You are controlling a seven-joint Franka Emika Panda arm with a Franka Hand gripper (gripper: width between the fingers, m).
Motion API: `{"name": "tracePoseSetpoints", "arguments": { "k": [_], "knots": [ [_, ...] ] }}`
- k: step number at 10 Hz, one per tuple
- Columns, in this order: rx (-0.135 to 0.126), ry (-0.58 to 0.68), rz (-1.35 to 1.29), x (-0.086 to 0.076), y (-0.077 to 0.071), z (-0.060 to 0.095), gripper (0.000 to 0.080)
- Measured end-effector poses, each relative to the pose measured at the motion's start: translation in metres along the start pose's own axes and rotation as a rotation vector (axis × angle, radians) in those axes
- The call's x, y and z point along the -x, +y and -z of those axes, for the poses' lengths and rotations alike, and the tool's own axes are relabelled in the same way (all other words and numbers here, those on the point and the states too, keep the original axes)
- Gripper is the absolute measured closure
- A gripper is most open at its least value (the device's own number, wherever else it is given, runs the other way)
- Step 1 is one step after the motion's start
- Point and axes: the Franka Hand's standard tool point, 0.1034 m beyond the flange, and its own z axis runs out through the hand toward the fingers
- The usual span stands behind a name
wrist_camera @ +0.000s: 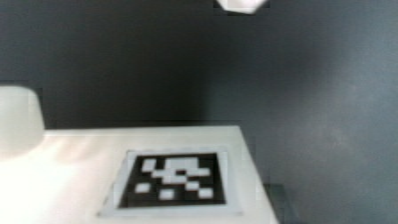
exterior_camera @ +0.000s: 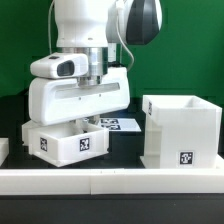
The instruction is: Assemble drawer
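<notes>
One small white tray with black-and-white tags on its walls sits low at the exterior view's left, behind the front rail. My gripper reaches down from above into this tray and is closed on its wall; the fingertips are hidden by the tray. In the wrist view, the tray's tagged wall fills the lower part and no fingers show. The large cube-shaped housing stands open-topped at the exterior view's right, apart from the tray. The second tray cannot be made out for sure.
A long low white rail runs along the front. The marker board lies flat behind, between tray and housing. A white part shows at the far left edge. The wrist view has a white block at its side.
</notes>
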Motion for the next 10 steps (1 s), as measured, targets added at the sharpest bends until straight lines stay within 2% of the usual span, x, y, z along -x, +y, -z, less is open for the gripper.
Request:
{"name": "tracePoseSetpoints", "arguments": {
  "k": [4,8,10],
  "knots": [
    [0.005,-0.016,0.25,0.0043,0.0023,-0.0017,0.0758],
    [0.009,-0.047,0.519,-0.0053,-0.0074,-0.0037,0.0758],
    [0.01,-0.061,0.664,-0.0017,-0.0049,-0.0043,0.0758]
  ]
}}
